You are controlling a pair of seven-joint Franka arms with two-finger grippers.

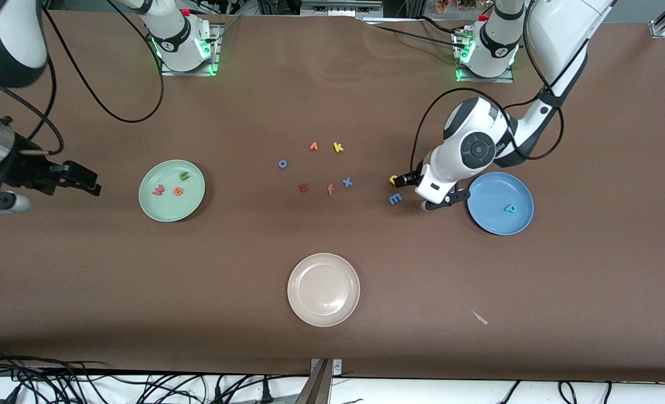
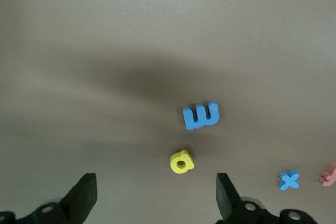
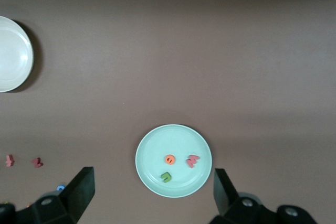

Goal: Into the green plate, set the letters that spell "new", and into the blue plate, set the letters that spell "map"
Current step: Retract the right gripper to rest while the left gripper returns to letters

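Brown tabletop (image 1: pixel 332 101) stretches between two Franka arms whose bases stand along one long edge. At the right arm's end, the right gripper (image 1: pixel 82 182) hangs in the air, fingers (image 3: pixel 79 192) spread wide and holding nothing, beside the green plate (image 1: pixel 158 209). That plate holds the green "n" (image 1: pixel 184 175), the orange "e" (image 1: pixel 178 191) and the red "w" (image 1: pixel 159 191). Mid-table lie loose letters: a blue "o" (image 1: pixel 282 164), an orange piece (image 1: pixel 313 146), a yellow "k" (image 1: pixel 338 147), a dark red "z" (image 1: pixel 303 188), an orange-red "f" (image 1: pixel 330 190) and a blue "x" (image 1: pixel 347 182). Nearer the front camera sits a cream plate (image 1: pixel 304 303), bare. Toward the left arm's end, the left gripper (image 1: pixel 408 188) is low over the table, fingers (image 2: pixel 81 198) open and gripping nothing; the yellow "a" (image 2: pixel 181 161) lies just ahead of them, the blue "m" (image 2: pixel 201 115) just beside it on the table. The blue plate (image 1: pixel 489 221) lies near that gripper, holding the teal "p" (image 1: pixel 510 209). A pale scrap (image 1: pixel 480 318) lies nearer the camera.
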